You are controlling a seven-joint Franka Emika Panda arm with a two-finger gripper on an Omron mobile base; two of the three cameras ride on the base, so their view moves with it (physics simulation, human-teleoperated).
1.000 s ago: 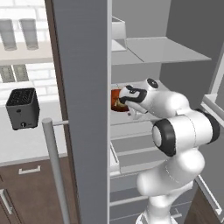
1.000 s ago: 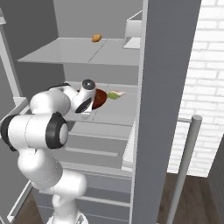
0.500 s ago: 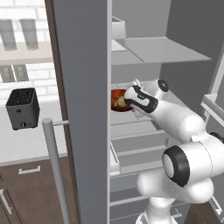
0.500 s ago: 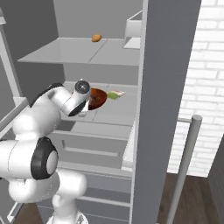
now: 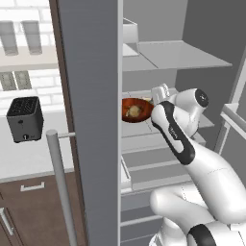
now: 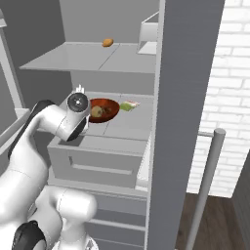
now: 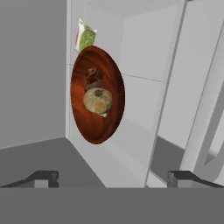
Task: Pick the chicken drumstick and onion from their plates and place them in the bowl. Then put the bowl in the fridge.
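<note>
Wooden bowl (image 7: 97,94) sat on the fridge (image 6: 122,128) shelf ahead of my pincer (image 7: 112,177), onion (image 7: 97,100) and drumstick (image 7: 93,78) inside. My pincer stood wide open, empty. I judged it best to back straight out, clear of the rim.

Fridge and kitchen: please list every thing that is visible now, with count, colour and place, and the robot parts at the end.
bowl: one, reddish-brown, on middle fridge shelf.
onion: one, yellowish-brown, inside bowl.
chicken drumstick: one, dark reddish-brown, inside bowl beside onion.
green packet: one, green and white, on same shelf beside bowl.
small orange item: one, on upper shelf.
white box: one, on upper shelf.
fridge: one, grey, door open.
bar handle: one, grey, on door.
toaster: one, black, on counter.
gripper: one, dark fingertips, open, apart from bowl.
</note>
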